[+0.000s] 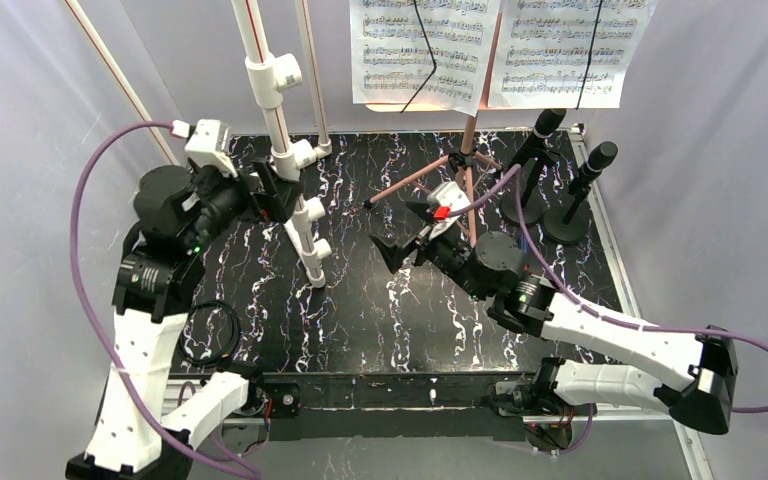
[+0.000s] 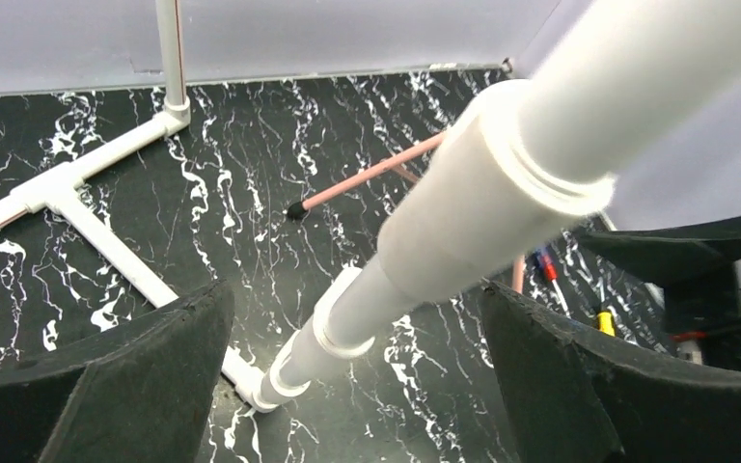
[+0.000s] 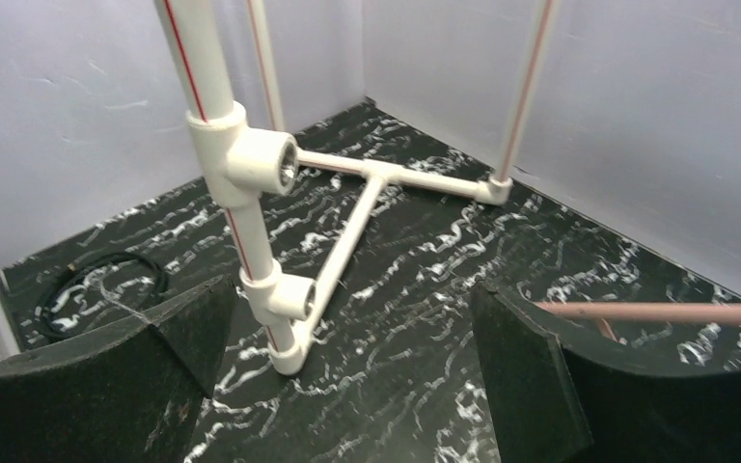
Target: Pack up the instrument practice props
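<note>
1. Your left gripper has its fingers spread wide, one on either side of an upright of the white pipe frame. The left wrist view shows a gap between each pad and the pipe, so nothing is clamped.
2. Your right gripper also has its fingers spread. Between them you see the black marbled table and the foot of the white pipe frame.
3. In the right wrist view, one of the pink tripod legs runs just beyond the finger at the picture's right. You cannot tell whether they touch.
4. In the top view, the right gripper sits over the middle of the table. It is just on the near side of the tripod legs and points toward the pipe frame.
5. Two sheet-music pages hang side by side at the far edge, above the tripod. A thin pink strip of the music desk shows between them.
6. Two microphones stand upright on round black bases in the far right corner. They are close together, just right of the tripod and apart from both grippers.
7. A black cable coil lies flat on the table, near the left arm.
</note>
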Robot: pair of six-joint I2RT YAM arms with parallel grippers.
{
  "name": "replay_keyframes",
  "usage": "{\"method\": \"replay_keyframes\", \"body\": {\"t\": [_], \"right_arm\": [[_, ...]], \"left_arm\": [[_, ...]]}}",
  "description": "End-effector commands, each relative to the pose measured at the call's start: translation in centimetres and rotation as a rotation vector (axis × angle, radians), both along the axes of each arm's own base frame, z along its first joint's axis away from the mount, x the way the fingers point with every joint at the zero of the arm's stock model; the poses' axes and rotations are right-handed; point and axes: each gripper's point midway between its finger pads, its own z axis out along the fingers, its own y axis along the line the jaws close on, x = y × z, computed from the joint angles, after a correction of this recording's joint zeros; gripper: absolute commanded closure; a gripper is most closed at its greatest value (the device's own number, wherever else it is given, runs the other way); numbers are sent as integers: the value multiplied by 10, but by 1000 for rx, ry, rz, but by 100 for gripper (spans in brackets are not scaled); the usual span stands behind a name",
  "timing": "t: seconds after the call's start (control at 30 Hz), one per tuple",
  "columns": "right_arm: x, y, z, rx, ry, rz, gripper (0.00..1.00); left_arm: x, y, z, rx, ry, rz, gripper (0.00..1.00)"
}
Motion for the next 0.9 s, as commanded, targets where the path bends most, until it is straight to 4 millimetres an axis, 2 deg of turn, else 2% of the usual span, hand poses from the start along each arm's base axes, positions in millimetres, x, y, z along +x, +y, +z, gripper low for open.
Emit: {"method": "replay_keyframes", "body": {"t": [0.0,0.2,0.33,0.57,0.87], "right_arm": [[2,-35,2,-27,-22,-106,1],[0,-71,-4,-25,-13,-189,1],[-4,-90,-3,-18,-9,-223,1],[-11,-122,-4,-27,-7,-270,1],[-17,-140,-4,-60,-33,-278,1]], "left_arm": [[12,-2,3,89,-38,16,2],[28,2,-17,296,-59,175,2],[35,29,-28,342,-71,356,2],[34,59,-39,413,-52,514,2],[24,103,-45,506,-66,689,2]]}}
